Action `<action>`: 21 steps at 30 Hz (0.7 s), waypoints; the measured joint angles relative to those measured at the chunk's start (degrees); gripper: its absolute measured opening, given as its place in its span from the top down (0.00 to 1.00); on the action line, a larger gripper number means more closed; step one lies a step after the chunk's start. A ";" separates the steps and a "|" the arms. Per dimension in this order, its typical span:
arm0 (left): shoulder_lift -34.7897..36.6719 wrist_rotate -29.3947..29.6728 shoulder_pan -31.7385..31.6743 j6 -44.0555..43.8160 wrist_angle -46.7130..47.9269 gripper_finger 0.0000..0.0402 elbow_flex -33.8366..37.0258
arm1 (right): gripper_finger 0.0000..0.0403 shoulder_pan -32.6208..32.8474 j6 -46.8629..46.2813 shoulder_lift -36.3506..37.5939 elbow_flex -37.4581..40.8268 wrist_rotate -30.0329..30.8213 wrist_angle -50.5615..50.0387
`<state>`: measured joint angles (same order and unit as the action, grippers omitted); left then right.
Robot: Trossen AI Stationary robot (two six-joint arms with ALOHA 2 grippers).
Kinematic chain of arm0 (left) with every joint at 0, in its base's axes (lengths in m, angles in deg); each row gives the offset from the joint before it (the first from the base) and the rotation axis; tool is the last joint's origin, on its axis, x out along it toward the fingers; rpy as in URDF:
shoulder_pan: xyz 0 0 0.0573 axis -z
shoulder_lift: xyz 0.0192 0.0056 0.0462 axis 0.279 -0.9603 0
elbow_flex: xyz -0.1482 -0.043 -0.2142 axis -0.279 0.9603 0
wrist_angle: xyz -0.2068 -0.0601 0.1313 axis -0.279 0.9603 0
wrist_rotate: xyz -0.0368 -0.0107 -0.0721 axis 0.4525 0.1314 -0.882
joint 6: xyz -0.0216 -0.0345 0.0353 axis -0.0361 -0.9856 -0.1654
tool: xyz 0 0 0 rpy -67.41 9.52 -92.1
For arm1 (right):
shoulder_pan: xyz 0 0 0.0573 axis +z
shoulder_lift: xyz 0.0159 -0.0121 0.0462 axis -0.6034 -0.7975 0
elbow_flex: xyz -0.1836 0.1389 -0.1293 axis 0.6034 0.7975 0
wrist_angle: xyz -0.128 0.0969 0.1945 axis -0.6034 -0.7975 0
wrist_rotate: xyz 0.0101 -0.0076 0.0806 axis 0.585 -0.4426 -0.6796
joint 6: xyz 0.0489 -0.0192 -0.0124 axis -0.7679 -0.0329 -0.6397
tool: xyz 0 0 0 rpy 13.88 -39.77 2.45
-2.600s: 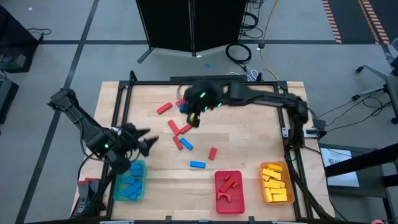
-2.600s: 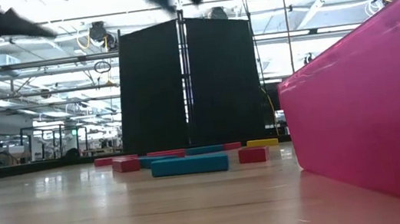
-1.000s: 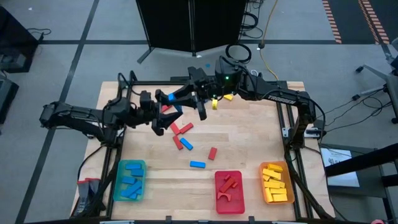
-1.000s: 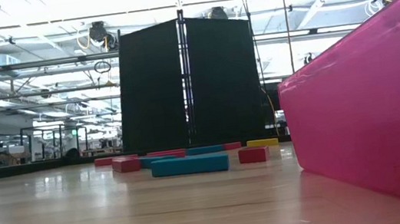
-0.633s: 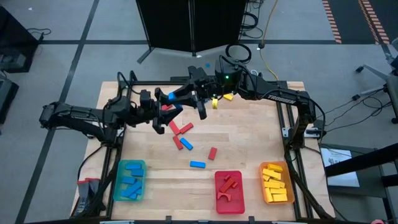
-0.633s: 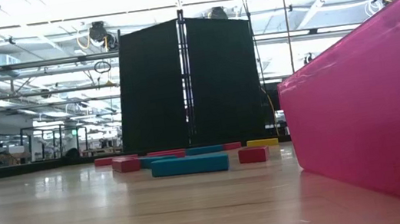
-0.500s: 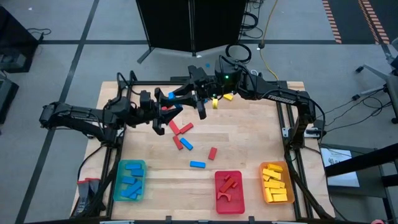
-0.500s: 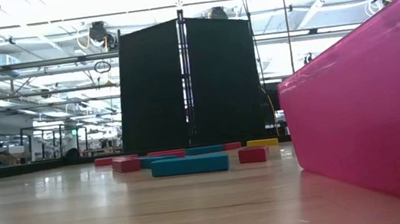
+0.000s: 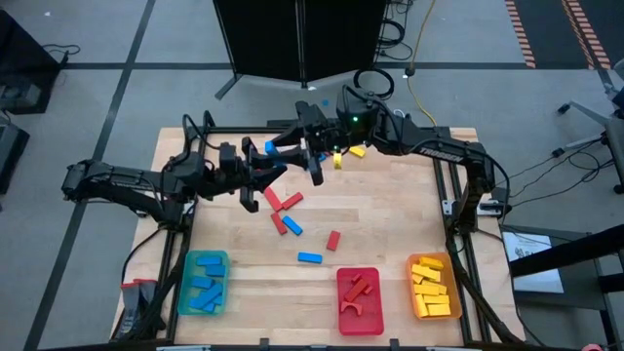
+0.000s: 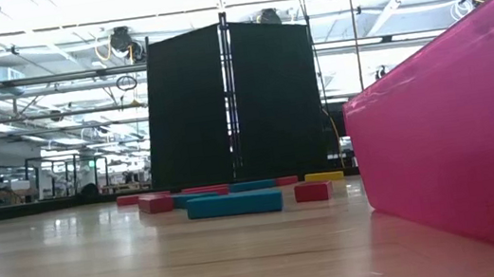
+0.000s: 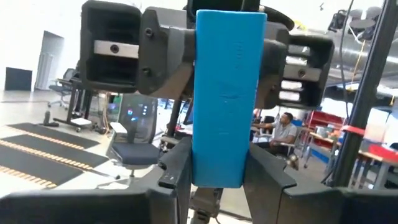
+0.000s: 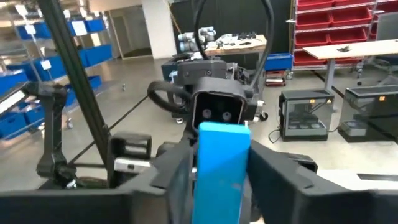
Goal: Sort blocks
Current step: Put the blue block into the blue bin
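Note:
A blue block [image 9: 269, 148] hangs in the air above the table's far left part, between my two grippers, which face each other. My left gripper [image 9: 263, 171] reaches in from the table's left and is shut on it. In the left wrist view the block [image 11: 225, 93] rises from my left gripper [image 11: 217, 177]. My right gripper [image 9: 285, 148] comes from the far right and stands at the same block [image 12: 222, 162]. Loose red blocks [image 9: 286, 203], blue ones [image 9: 309, 257] and yellow ones [image 9: 356, 151] lie flat on the table. My left gripper pinches the blue block between its two fingers [image 11: 177, 171], on two opposite side faces near one end [image 11: 217, 168]. The fingers come about level from the table's left side and lie across the block. The block is lifted clear of the table.
Along the near edge stand a teal tray [image 9: 185, 292] with blue blocks, a red tray [image 9: 375, 292] with red pieces and an orange tray [image 9: 413, 292] with yellow blocks. The low view shows the red tray's wall [image 10: 456, 130] and loose blocks [image 10: 234, 203].
My left gripper has shut on the blue block, which has been lifted higher. Both arms have moved up and sideways.

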<state>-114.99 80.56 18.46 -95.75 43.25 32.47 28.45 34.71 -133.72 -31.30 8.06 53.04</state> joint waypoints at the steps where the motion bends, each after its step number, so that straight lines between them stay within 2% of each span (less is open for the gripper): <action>1: 0.01 0.38 0.00 -0.46 -0.05 0.73 0.00 | 0.59 -0.03 0.91 0.05 0.00 -0.14 -0.44; 5: 0.89 1.17 0.00 -0.67 1.71 0.73 0.02 | 0.46 -0.82 4.84 2.57 0.02 -0.31 -6.24; 8: 2.90 1.42 0.10 -4.99 9.24 0.73 -0.03 | 0.40 -1.83 8.52 6.17 -0.06 0.74 -15.24; 12: 7.10 0.80 2.46 -16.29 30.92 0.73 0.00 | 0.38 -2.69 12.27 11.11 -0.07 7.43 -28.67; 16: 9.11 -3.30 8.22 -32.89 56.79 0.73 0.00 | 0.40 -2.70 13.30 15.54 -0.04 14.44 -36.32; 19: 8.42 -8.06 14.81 -45.20 72.72 0.73 0.07 | 0.42 -2.90 13.74 18.03 -0.04 15.52 -38.89; 21: 7.50 -11.06 19.79 -51.61 79.48 0.73 0.07 | 0.42 -3.00 13.59 18.88 -0.04 16.02 -39.06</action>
<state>-107.48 69.50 38.25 -147.36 122.72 32.53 25.45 48.30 -114.84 -31.34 24.08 13.97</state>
